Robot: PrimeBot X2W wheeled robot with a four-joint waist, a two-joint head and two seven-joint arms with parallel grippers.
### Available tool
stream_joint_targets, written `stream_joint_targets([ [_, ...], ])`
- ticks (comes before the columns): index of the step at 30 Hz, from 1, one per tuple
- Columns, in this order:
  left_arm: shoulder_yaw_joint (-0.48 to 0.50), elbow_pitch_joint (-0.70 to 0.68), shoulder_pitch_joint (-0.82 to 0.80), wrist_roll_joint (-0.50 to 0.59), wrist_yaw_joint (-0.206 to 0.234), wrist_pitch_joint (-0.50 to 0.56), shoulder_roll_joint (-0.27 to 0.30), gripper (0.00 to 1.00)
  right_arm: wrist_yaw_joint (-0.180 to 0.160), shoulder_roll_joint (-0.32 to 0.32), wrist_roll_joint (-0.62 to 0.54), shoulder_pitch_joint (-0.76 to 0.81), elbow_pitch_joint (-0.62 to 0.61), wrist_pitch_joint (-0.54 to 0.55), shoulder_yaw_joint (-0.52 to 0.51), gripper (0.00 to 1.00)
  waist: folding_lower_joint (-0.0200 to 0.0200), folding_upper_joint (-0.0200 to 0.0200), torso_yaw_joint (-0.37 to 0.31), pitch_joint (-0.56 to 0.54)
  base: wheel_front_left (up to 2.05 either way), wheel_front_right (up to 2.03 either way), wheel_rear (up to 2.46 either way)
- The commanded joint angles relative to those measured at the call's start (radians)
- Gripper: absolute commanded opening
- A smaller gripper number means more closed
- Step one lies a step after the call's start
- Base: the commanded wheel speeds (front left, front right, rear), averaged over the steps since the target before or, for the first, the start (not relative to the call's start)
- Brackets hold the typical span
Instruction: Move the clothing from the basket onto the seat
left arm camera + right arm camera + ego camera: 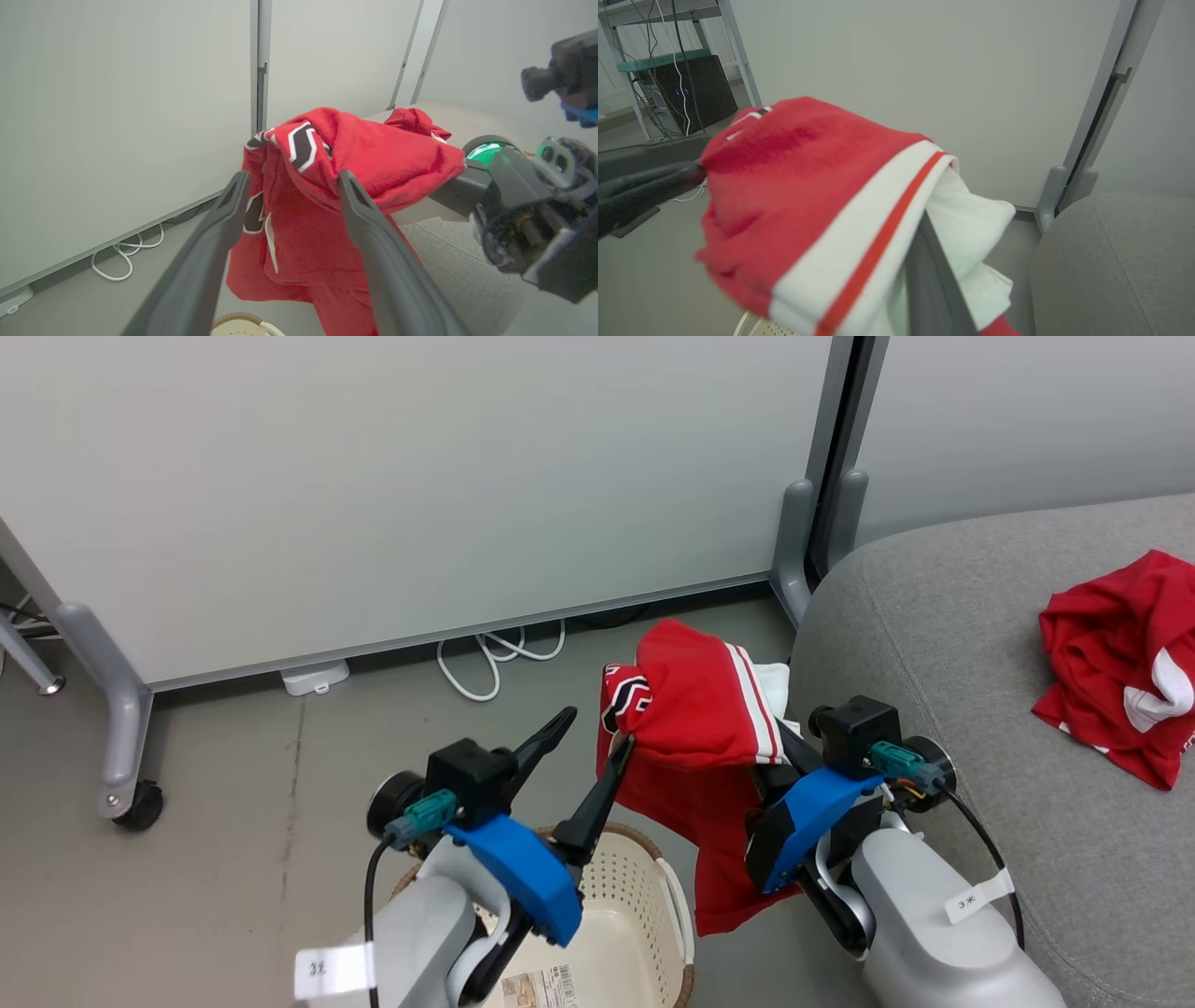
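- Red garment point(695, 709) is up in the air, above the basket point(639, 887) and a bit past its right rim. It's soft, slightly fuzzy knit with a white band and a thin red stripe, and it's bunched at the top with a long tail hanging down.
- The left wrist view catches its dark-and-white lettering. The right wrist view gets the stripe and a loose white panel instead.
- It's draped over the right gripper point(794, 751). One dark finger point(934, 280) pokes out and the cloth buries the rest, but the jaws are closed on it.
- The left gripper point(595, 728) sits over the basket with its jaws spread wide and nothing pinched. One tip is right at the garment's edge.
- The basket is cream plastic with perforated walls, a brown woven-look rim, a white handle and a label on its base.
- The sofa point(934, 616) is right of the basket, grey woven fabric with rounded edges. The second garment point(1111, 653) is crumpled on it, well away from the basket.
- Beyond the basket there's a smooth grey floor point(280, 756), a looped white cable point(485, 663) and a pale panel point(420, 476) on a grey frame.
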Motion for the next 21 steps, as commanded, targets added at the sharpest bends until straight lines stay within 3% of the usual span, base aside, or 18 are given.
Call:
stream_joint_targets([
  [1,0.031,-0.028,0.046,0.028,0.003,-0.003,0.014,1.00,0.000,-0.001,-0.005,0.012,-0.006,-0.004,-0.004,0.00,0.0000,-0.0001,0.001,0.000,0.00,0.00,0.00],
  [11,0.231,-0.188,0.255,0.167,0.006,-0.003,0.046,1.00,0.000,-0.001,-0.019,0.021,-0.005,-0.004,-0.016,0.00,0.0000,-0.0001,0.006,-0.007,0.00,0.00,0.00],
  [21,0.408,-0.284,0.430,0.272,0.003,-0.003,0.016,1.00,0.000,-0.001,-0.033,0.029,-0.011,-0.004,-0.037,0.00,0.0000,-0.0001,0.003,-0.013,0.00,0.00,0.00],
])
